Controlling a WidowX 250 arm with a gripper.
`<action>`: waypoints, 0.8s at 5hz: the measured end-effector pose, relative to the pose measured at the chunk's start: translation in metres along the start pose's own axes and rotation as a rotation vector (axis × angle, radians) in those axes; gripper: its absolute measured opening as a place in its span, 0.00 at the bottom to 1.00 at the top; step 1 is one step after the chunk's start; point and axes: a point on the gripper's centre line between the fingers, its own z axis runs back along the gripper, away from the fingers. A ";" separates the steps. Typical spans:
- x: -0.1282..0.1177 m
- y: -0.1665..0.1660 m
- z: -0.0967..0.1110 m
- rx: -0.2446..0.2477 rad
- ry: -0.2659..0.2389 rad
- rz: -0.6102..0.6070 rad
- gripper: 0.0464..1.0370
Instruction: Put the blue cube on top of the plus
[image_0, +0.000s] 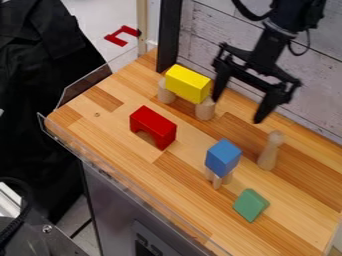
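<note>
While the black gripper (238, 107) hung over the tabletop (107, 122) near its back edge, the jaws stood open, spread wide apart. The blue cube (223, 158) rested on top of the pale wooden plus (218, 179), between the middle of the tabletop and its front edge. Toward the upper-left part of the back edge, a yellow block (188, 83) bridged two upright wooden cylinders, one (166, 92) beneath each end, the other (205, 109) being the nearer to the gripper. A red arch (153, 125) stood between that bridge and the front edge, apart from both. An upright wooden peg (269, 151) occupied the area between the cube and the back edge. Nearer the front edge, to the lower right of the cube, was a green block (251, 205), apart from the plus.
</note>
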 end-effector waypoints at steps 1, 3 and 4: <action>-0.002 -0.006 0.001 -0.006 -0.004 -0.010 0.96; -0.002 -0.006 0.001 -0.007 -0.006 -0.010 0.96; -0.002 -0.006 0.001 -0.006 -0.004 -0.010 0.96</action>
